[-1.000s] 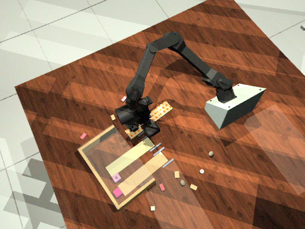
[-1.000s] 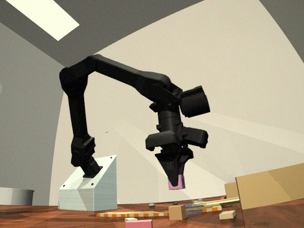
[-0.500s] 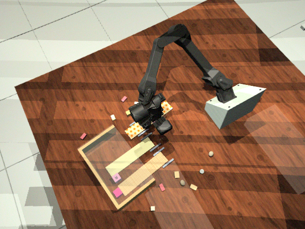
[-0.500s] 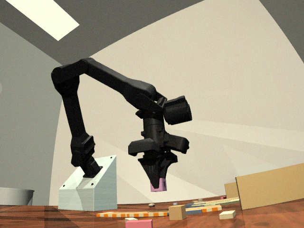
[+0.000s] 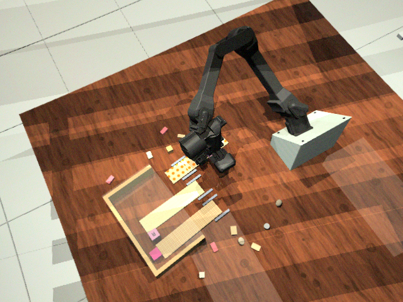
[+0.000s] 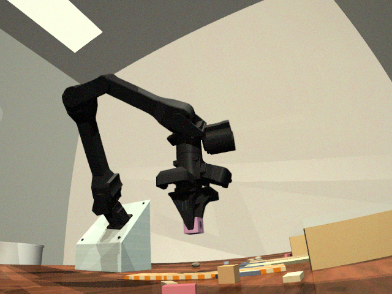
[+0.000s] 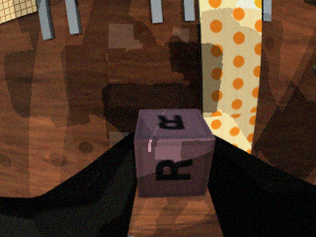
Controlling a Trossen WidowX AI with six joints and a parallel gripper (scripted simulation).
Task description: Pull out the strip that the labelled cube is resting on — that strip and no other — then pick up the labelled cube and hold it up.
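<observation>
My gripper (image 6: 193, 223) (image 7: 169, 140) is shut on a pinkish-purple cube (image 6: 198, 226) (image 7: 173, 168) marked with a black R, held well above the table. An orange-dotted strip (image 5: 180, 170) (image 6: 171, 277) (image 7: 238, 61) lies flat on the table, outside the tray and partly below the gripper; no cube shows on its visible parts. A plain cream strip (image 5: 172, 206) and a gridded tan strip (image 5: 190, 229) reach into the tray. A lilac cube (image 5: 153, 234) with a dark mark is at the cream strip's inner end, and a magenta cube (image 5: 155, 253) is at the gridded strip's inner end.
The wood-walled tray (image 5: 130, 236) (image 6: 348, 242) has a see-through cover. Short grey rails (image 5: 205, 194) (image 7: 156, 11) flank the strips. Small blocks, such as a tan block (image 6: 228, 274) and a red block (image 5: 164, 130), and pebbles (image 5: 279, 202) lie scattered around.
</observation>
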